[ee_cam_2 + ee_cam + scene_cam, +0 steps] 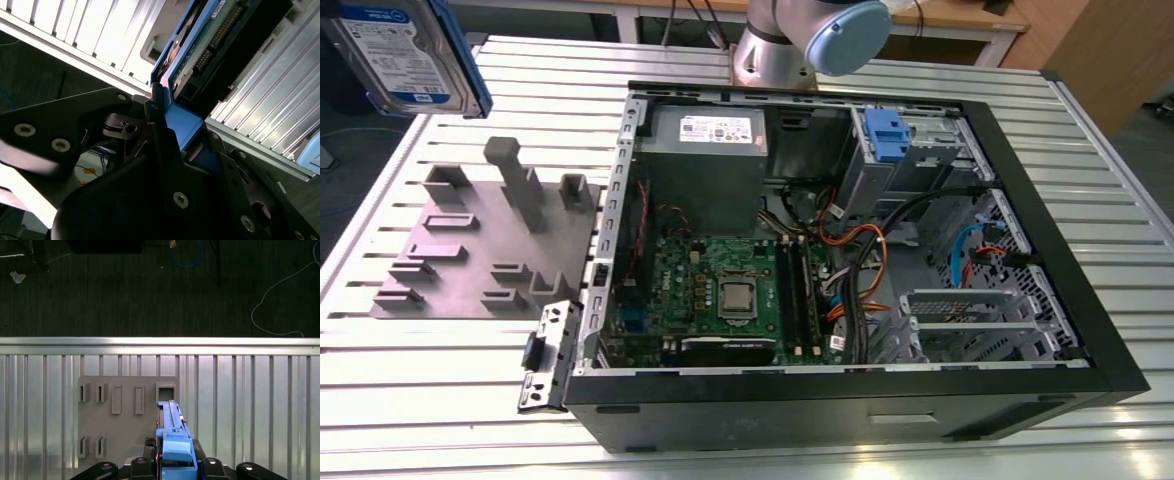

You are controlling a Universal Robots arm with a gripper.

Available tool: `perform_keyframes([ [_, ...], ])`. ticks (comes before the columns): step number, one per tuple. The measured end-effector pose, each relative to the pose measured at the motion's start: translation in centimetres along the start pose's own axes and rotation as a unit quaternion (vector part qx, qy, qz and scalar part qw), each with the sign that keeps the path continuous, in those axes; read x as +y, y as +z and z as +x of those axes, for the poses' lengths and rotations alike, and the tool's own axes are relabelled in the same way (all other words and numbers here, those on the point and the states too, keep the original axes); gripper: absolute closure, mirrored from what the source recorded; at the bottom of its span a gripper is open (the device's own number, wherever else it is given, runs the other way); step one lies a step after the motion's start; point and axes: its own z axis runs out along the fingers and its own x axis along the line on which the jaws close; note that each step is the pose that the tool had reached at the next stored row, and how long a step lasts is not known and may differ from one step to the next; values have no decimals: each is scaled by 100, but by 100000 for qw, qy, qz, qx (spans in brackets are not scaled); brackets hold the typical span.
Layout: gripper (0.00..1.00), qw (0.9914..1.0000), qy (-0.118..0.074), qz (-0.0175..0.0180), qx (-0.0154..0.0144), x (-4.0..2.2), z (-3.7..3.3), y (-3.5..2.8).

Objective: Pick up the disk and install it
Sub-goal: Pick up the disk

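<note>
The disk [403, 48], a silver drive with a white-and-blue label and a blue carrier frame, hangs in the air at the exterior view's upper left, above the table's far corner. In the second wrist view my gripper [172, 125] is shut on the disk [210, 40], its black fingers [156, 112] clamped against the blue frame. The first wrist view looks along the disk [172, 427] edge-on, with the gripper [175, 462] holding it over the grey fixture plate [125, 410].
An open black computer case [1067, 300] lies on the slatted aluminium table [1094, 130], with its motherboard, cables and a drive bay holding a blue clip [885, 135]. The grey fixture plate [467, 250] with upright pegs sits to the case's left. The arm's base [807, 35] stands behind the case.
</note>
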Motion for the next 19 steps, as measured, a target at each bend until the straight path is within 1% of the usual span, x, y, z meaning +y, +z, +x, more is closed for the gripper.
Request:
perform_keyframes([
  [6, 64, 100000, 1, -14, 7, 0, 0, -13],
  [19, 64, 100000, 1, -2, 0, -2, -2, -146],
])
